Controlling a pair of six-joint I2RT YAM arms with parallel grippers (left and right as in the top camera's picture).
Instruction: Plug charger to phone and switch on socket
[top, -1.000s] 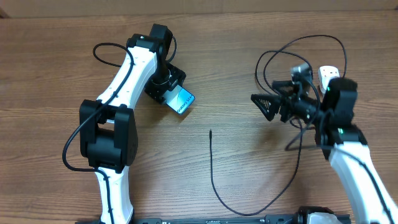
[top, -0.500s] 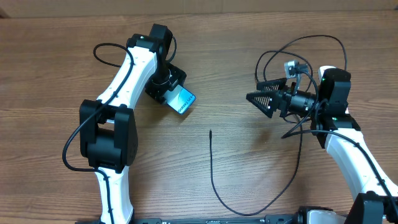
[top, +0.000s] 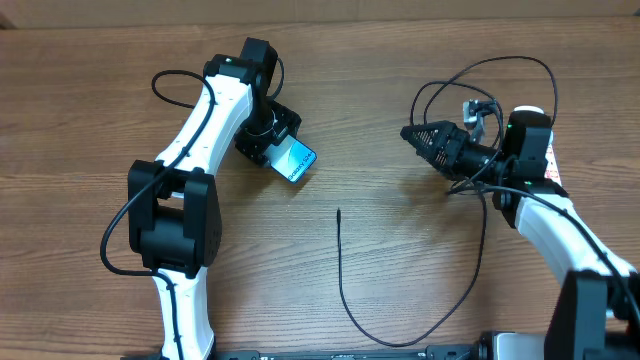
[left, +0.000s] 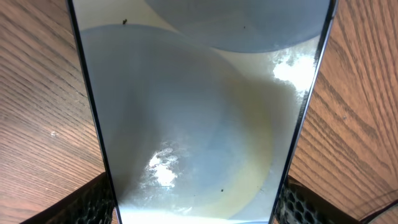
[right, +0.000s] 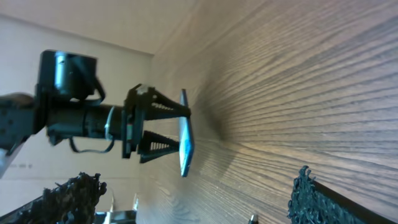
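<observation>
My right gripper (top: 412, 135) has dipped lower and rolled onto its side. It points left, jaws wide and empty. Near centre, the charger (top: 340, 262) lies loose on the table (top: 80, 120). Just left of centre, my left gripper (top: 277, 150) clamps the phone (top: 294, 162).

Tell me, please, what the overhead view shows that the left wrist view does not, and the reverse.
Only overhead: the charger, its tip lying free on the table, and the right gripper, apart from it. Only the left wrist: the phone close up, glare patches on its glass, with mesh-textured fingers against both long edges. Both: the phone held in the left gripper, and the wooden table.
</observation>
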